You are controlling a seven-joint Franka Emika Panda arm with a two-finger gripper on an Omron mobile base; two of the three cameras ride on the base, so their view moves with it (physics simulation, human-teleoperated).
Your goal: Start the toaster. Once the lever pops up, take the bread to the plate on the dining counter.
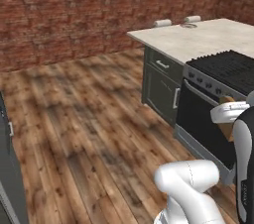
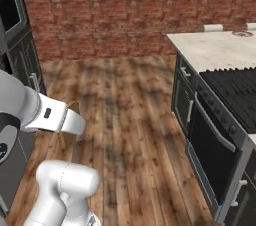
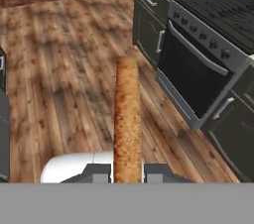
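**Bread carried over the wooden floor, island ahead**

Left base view: a red brick wall (image 1: 74,10) runs across the far side; a wooden plank floor (image 1: 89,119) fills the middle; the dining counter (image 1: 198,39) stands at the right, pale speckled top over dark drawers, with a black cooktop (image 1: 228,69) and oven front (image 1: 198,119) on its near part; a small round thing, too small to name, lies on the far edge of the top; the bread (image 1: 226,101) peeps out beside the white arm at the right edge.

Right base view: the same brick wall and floor; dark cabinets (image 2: 20,55) stand at the left; the island is at the right; the bread's tan edge shows by the wrist, near the left.

Hand view: the gripper (image 3: 127,171) is clamped on the bread, which stands upright and edge-on between the fingers (image 3: 96,172), above the floor, the oven to the right.
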